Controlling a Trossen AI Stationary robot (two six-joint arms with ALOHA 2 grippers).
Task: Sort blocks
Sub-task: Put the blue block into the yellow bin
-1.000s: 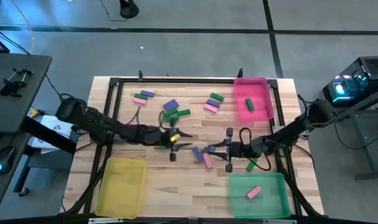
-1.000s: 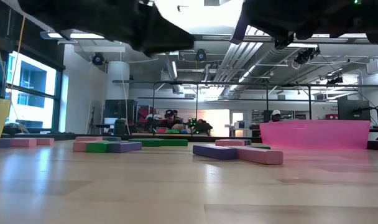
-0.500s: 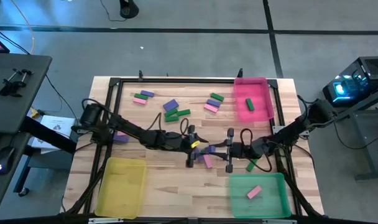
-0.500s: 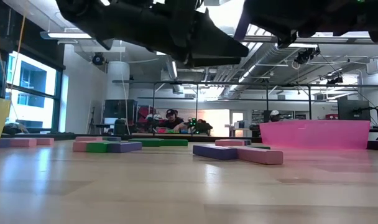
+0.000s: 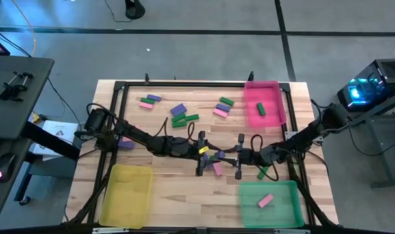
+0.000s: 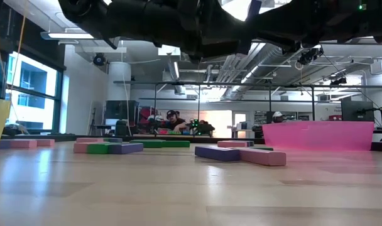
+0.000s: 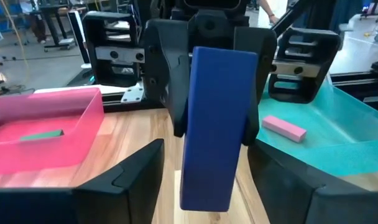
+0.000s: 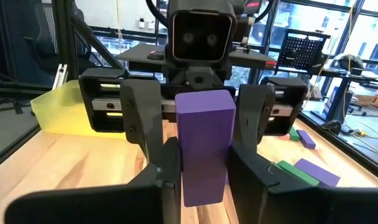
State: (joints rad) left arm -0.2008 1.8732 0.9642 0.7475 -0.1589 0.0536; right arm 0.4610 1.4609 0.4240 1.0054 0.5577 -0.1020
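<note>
A purple block (image 8: 204,146) stands upright between my two grippers over the table's middle (image 5: 217,156). My right gripper (image 8: 204,180), reaching in from the table's right (image 5: 226,156), is shut on it. My left gripper (image 7: 207,186) faces it from the left (image 5: 208,155), open. Its fingers stand on either side of the block's lower part with gaps showing. More green, pink and purple blocks (image 5: 181,114) lie flat on the wood. A purple one and a pink one (image 5: 217,168) rest just below the grippers. My right gripper pinches the purple block between its two fingers (image 7: 178,106), one on each long side edge (image 7: 192,109), about mid-height. The fingers come level from the table's right, across the block's length. The block stands upright in the hold, lifted clear of the table.
A pink tray (image 5: 275,104) at the far right holds a green block. A green tray (image 5: 288,207) at the near right holds a pink block. A yellow tray (image 5: 127,195) sits at the near left. Cables loop beside both wrists. A black frame edges the table.
My left gripper has moved toward the table's right, from near the green and purple blocks left of centre up to my right gripper. Its open fingers now flank the held purple block. My right gripper and the block have kept still.
</note>
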